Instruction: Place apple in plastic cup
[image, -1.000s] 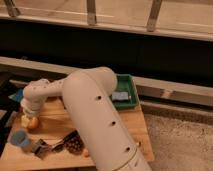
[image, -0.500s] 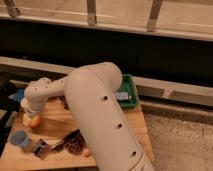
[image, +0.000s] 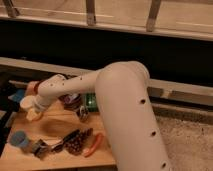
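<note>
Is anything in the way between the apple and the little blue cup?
Nothing I can see. The gripper is shut above the left of the table. The blue cup stands nearer the front edge, with only bare wood between.

Above wooden table (image: 55, 127), toward left edge: two-finger gripper (image: 33, 113), yellow-orange fingers shut. In front of it, at near left corner: short light-blue plastic cup (image: 20, 139). Along front edge, well right of that: long orange carrot (image: 93, 145). Behind carrot, beneath white robot arm (image: 75, 86): red-brown bowl (image: 72, 102), green tray (image: 91, 101) just right of it.
</note>
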